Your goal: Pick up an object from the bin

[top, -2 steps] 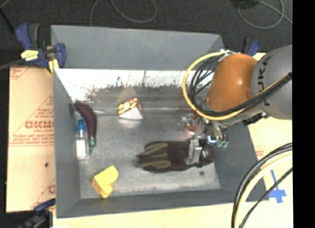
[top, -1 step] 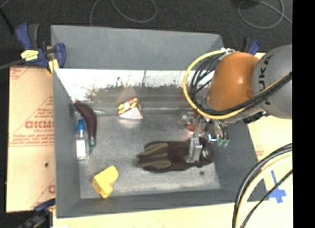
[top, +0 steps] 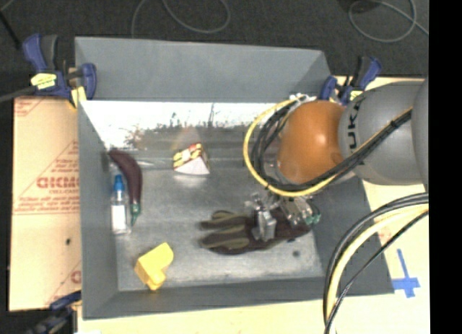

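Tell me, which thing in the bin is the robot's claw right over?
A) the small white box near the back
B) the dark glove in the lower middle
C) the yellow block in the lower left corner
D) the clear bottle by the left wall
B: the gripper is over the right end of the dark glove, which lies flat on the bin floor.
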### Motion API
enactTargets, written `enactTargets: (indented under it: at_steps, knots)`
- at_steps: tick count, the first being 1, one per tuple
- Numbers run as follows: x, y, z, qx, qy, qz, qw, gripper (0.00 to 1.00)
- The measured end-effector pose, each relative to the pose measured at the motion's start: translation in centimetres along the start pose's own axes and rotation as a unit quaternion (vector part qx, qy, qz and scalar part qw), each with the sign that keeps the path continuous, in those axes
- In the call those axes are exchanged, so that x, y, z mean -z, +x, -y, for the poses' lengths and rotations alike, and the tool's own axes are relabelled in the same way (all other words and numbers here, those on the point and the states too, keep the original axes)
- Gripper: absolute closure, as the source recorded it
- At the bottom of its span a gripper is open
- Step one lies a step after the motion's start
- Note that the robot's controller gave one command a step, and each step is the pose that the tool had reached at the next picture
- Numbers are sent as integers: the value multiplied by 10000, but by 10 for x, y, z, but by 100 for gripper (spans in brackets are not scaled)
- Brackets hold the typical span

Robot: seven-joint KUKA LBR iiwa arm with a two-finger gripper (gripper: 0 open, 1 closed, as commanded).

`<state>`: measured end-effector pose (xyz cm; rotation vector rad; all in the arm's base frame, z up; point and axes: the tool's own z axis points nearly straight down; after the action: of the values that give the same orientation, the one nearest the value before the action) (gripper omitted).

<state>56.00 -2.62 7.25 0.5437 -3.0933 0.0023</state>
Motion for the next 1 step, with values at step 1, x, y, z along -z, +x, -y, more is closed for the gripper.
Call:
enactTargets:
  at_steps: [1]
  knots:
    - [0, 0, 0, 0, 0, 0, 10000, 100]
